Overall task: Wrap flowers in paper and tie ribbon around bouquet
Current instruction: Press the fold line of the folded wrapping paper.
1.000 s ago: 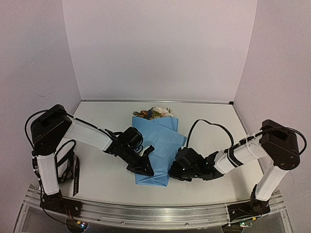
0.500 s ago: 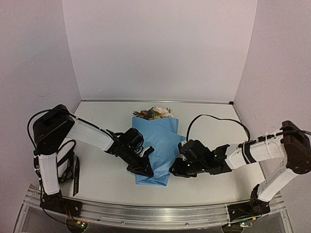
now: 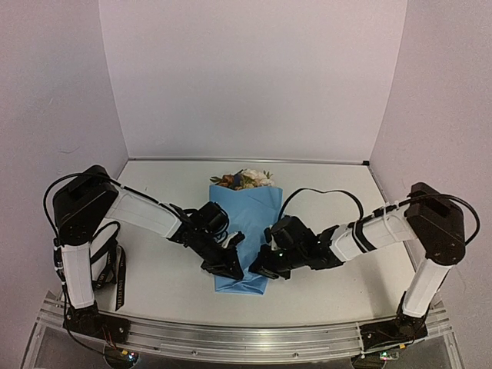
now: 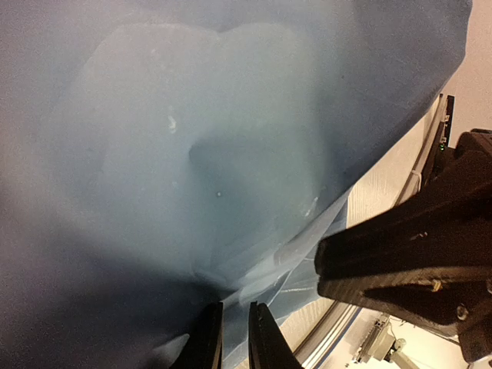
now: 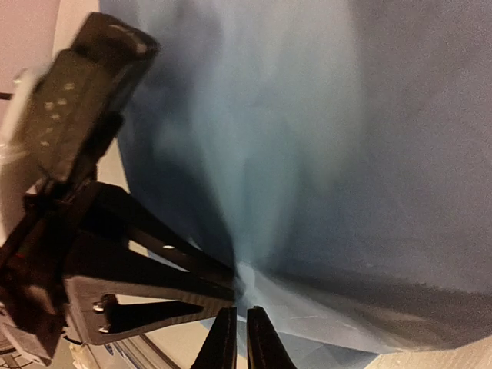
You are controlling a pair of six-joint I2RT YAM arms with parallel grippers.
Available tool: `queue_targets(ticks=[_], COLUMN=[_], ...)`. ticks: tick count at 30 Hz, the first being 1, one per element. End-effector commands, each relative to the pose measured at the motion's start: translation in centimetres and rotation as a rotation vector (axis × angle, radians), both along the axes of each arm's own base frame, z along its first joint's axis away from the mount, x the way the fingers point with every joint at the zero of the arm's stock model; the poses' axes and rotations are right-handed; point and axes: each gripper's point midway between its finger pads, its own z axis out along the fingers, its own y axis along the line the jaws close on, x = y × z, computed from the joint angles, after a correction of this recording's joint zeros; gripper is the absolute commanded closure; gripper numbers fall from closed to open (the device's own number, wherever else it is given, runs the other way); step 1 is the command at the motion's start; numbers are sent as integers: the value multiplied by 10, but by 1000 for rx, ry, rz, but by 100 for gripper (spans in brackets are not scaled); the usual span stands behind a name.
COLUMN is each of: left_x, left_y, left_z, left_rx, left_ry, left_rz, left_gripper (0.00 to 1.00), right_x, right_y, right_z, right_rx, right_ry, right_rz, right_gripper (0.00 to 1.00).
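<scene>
- Bench (image 3: 330, 192): pale surface carrying every item listed.
- Paper (image 3: 250, 219): light blue sheet, already folded round the stems into a tapered bundle at bench centre. The wide mouth points to 12 o'clock and the folded foot to 6 o'clock.
- Left gripper (image 3: 233, 270): reaches in from 9 o'clock to the bundle's foot. The jaws are nearly closed, with a layer of the paper's edge running into the slim gap, apparently pinched.
- Right gripper (image 3: 257, 270): reaches in from 3 o'clock to the same foot, close beside the left one. The jaws are closed to a sliver at the paper's fold; whether paper is caught between them cannot be told.
- Ribbon (image 3: 117, 270): black strap lying loose at 8 o'clock, by the left arm's base and well apart from the bundle.
- Flowers (image 3: 244, 179): cream and orange blooms showing at the 12 o'clock mouth.
- Step in hand, as judged: tightening the wrap at the foot. The tie is not yet begun.
- Next move, as judged: one gripper keeps the fold pressed while the other fetches the ribbon from 8 o'clock.
</scene>
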Motion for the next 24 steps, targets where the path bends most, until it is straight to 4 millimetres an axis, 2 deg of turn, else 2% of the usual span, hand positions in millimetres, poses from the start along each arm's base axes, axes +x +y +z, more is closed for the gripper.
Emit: queue_targets(ticks=[1, 7, 12, 18, 24], left_x=[6, 2, -3, 5, 18], left_y=[0, 4, 15, 34, 56], left_z=[-2, 3, 0, 0, -6], left_rx=[20, 3, -12, -22, -34], left_ry=[-31, -28, 0, 20, 55], left_rz=[8, 6, 27, 83, 150], left_gripper=[87, 86, 86, 86, 86], right_x=[3, -2, -5, -8, -7], right_y=[0, -23, -42, -51, -53], right_z=[-10, -41, -62, -74, -77], right_rx=[43, -25, -79, -103, -105], right_ry=[10, 37, 56, 77, 87], right_rz=[-57, -107, -152, -181, -194], right_gripper=[95, 96, 97, 97, 98])
